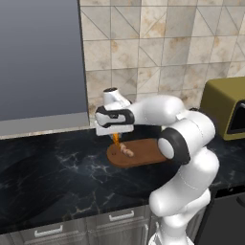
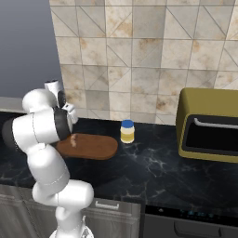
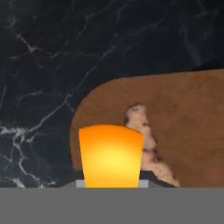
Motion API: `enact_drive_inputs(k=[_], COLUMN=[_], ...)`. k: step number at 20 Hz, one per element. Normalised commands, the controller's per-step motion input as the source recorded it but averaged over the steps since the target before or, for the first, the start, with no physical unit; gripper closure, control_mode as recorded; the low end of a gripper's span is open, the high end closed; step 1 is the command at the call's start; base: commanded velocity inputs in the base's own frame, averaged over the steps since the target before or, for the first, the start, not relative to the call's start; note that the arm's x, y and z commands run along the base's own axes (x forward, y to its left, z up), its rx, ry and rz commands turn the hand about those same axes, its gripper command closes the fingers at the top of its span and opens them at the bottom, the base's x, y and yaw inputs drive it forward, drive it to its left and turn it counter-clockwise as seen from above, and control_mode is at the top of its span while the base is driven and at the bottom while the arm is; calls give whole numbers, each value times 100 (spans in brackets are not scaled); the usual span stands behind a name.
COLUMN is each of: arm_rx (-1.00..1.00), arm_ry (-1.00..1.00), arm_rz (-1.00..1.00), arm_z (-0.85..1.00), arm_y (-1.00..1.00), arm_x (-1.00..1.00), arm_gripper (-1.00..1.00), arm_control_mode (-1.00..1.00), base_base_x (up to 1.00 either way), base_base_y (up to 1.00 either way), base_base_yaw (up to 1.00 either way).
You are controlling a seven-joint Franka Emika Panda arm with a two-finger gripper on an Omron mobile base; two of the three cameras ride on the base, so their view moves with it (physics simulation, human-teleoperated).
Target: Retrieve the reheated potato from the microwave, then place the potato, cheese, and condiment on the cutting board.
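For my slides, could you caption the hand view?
Gripper holding cheese above the potato on the cutting board.

Olive toaster oven [image 2: 209, 130] sitting on black marble counter [image 2: 153, 172] at right, tiled wall [image 2: 139, 56] running behind, drawers [image 1: 72, 227] below.

A black marble worktop [image 1: 52, 162] with white veining runs below a wall of beige triangle-patterned tiles [image 2: 139, 60]. Grey drawer fronts [image 1: 72, 227] with bar handles sit under its front edge.
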Motion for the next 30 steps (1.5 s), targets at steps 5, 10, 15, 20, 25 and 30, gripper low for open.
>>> enact_drive_inputs(k=[5, 10, 15, 20, 25, 30], arm_rx=[0, 1, 8, 18, 18, 4], arm_ry=[0, 0, 0, 0, 0, 1], arm_rz=[26, 28, 20, 12, 2, 0], arm_z=[10, 2, -3, -22, -34, -29], arm_y=[-59, -58, -58, -36, -9, -1], arm_x=[0, 0, 0, 3, 4, 0], arm_gripper=[100, 100, 100, 100, 100, 100], arm_control_mode=[-100, -100, -100, -100, -100, -100], base_base_x=[0, 0, 0, 0, 0, 0], base_base_y=[0, 0, 0, 0, 0, 0], base_base_yaw=[0, 0, 0, 0, 0, 0])
